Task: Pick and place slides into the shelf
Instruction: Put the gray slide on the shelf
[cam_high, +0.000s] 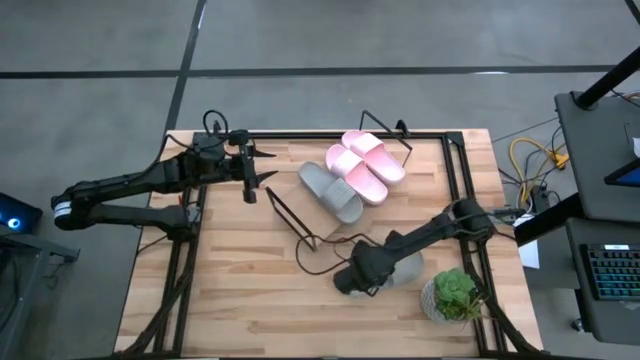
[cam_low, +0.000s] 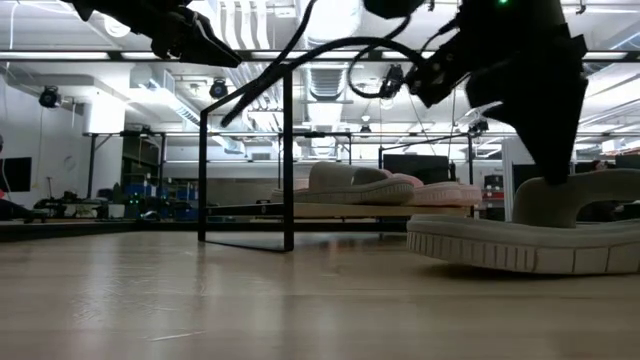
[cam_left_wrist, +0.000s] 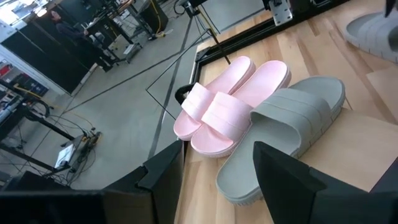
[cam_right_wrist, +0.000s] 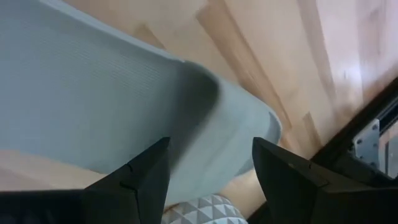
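Note:
Two pale pink slides (cam_high: 364, 164) and one grey slide (cam_high: 331, 190) lie side by side, soles down, on the slanted shelf (cam_high: 285, 210). The left wrist view shows them close up: pink slides (cam_left_wrist: 227, 106), grey slide (cam_left_wrist: 292, 124). A second grey slide (cam_high: 408, 268) rests sole down on the table at the near right. My right gripper (cam_high: 352, 282) hangs open just over it, pointing steeply down, fingers (cam_right_wrist: 143, 171) above the slide's grey foam (cam_right_wrist: 93, 93). My left gripper (cam_high: 262, 178) waits open left of the shelf, raised above the table.
A potted plant (cam_high: 456, 294) in a white patterned pot stands at the near right corner, close beside the grey slide on the table. A black frame runs around the tabletop (cam_high: 230, 280). Bare wood lies in the near left and middle of the table.

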